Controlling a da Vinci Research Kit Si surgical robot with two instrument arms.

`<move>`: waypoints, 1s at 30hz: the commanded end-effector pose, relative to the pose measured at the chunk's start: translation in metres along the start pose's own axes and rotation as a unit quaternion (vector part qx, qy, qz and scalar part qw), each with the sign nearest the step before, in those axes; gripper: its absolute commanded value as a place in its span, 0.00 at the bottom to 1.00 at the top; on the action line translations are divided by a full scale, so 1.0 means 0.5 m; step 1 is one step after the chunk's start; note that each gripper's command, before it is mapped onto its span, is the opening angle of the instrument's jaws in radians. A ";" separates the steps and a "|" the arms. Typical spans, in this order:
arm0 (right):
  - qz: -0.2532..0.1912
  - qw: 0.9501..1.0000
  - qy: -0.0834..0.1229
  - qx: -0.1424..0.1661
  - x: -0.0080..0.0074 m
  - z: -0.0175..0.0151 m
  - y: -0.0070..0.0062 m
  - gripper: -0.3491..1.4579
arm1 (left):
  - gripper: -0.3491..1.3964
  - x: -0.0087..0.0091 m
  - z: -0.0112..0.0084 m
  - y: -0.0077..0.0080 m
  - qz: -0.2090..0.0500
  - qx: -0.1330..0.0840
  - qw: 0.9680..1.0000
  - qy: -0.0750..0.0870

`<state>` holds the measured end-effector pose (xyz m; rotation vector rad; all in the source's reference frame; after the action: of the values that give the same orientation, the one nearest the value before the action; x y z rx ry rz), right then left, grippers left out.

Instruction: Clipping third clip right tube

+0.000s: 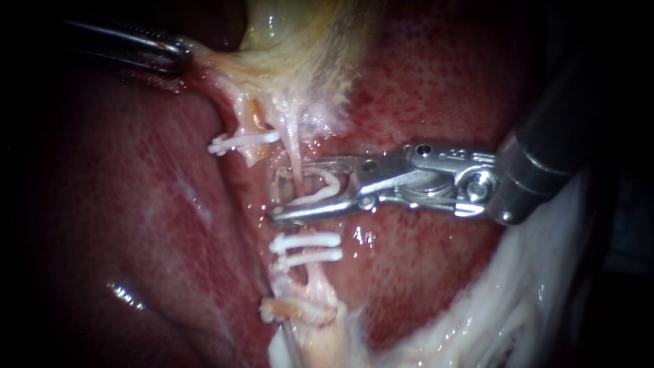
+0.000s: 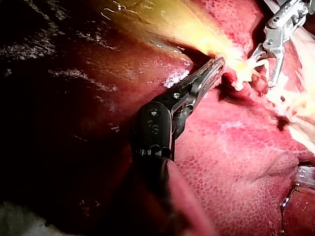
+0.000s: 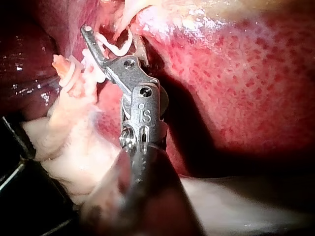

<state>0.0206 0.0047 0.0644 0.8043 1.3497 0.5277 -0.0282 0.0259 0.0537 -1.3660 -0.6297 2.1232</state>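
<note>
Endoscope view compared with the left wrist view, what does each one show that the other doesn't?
Only the endoscope view plainly shows two set clips side by side on the tube, below the right instrument, which carries an open clip. Only the left wrist view shows the left instrument whole, with its dark wrist joint. Both show the two instruments, the liver and the pale tissue the left one holds.

Darkness rings endoscope view edges; bright light glints on wet liver [image 1: 136,225] surface.
</note>
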 end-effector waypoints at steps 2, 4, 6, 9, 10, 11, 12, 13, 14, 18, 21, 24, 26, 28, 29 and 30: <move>0.007 1.000 0.012 0.013 0.0015 -0.0002 -0.0009 0.47 | 0.00 0.0000 0.0000 0.0000 0.000 0.000 1.000 0.000; 0.010 0.999 0.019 0.025 0.0031 -0.0004 -0.0021 0.46 | 0.00 0.0000 0.0000 0.0000 0.000 0.000 1.000 0.000; 0.013 0.999 0.022 0.033 0.0046 -0.0007 -0.0034 0.46 | 0.00 0.0000 -0.0001 0.0000 0.000 0.000 1.000 0.000; 0.014 0.999 0.024 0.036 0.0060 -0.0010 -0.0046 0.45 | 0.00 0.0000 -0.0001 0.0000 0.000 0.000 1.000 0.000; 0.014 0.999 0.024 0.037 0.0062 -0.0011 -0.0047 0.45 | 0.00 0.0000 -0.0001 0.0000 0.000 0.000 1.000 0.000; 0.015 0.999 0.024 0.037 0.0063 -0.0013 -0.0048 0.45 | 0.00 0.0000 -0.0001 0.0000 0.000 0.000 1.000 0.000; 0.015 0.999 0.024 0.037 0.0063 -0.0016 -0.0049 0.44 | 0.00 0.0000 -0.0001 0.0000 0.000 0.000 1.000 0.000; 0.015 0.999 0.024 0.037 0.0063 -0.0017 -0.0048 0.43 | 0.00 0.0000 -0.0001 0.0000 0.000 0.000 1.000 0.000; 0.015 0.999 0.024 0.037 0.0062 -0.0019 -0.0048 0.43 | 0.00 0.0000 -0.0001 0.0000 0.000 0.000 1.000 0.000; 0.021 0.999 0.023 0.038 0.0059 -0.0029 -0.0046 0.37 | 0.00 0.0000 -0.0001 0.0000 0.000 0.000 1.000 0.000; 0.024 0.999 0.023 0.039 0.0058 -0.0034 -0.0045 0.33 | 0.00 0.0000 -0.0001 0.0000 0.000 0.000 1.000 0.000; 0.032 0.998 0.023 0.039 0.0058 -0.0036 -0.0046 0.30 | 0.00 0.0000 0.0000 0.0000 0.000 0.000 1.000 0.000; 0.035 0.998 0.023 0.040 0.0058 -0.0037 -0.0047 0.25 | 0.00 0.0000 0.0000 -0.0001 0.000 0.000 1.000 0.000; 0.038 0.998 0.024 0.039 0.0057 -0.0039 -0.0047 0.18 | 0.00 0.0000 0.0000 -0.0001 0.000 0.000 1.000 0.000; 0.041 0.998 0.023 0.040 0.0058 -0.0039 -0.0047 0.14 | 0.00 0.0000 0.0000 -0.0001 0.000 0.000 1.000 0.000; 0.041 0.998 0.023 0.042 0.0058 -0.0040 -0.0048 0.12 | 0.00 0.0000 0.0000 -0.0001 0.000 0.000 1.000 0.000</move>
<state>0.0188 0.0057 0.0608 0.9274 1.3910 0.5642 -0.0282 0.0259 0.0537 -1.3650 -0.6292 2.1230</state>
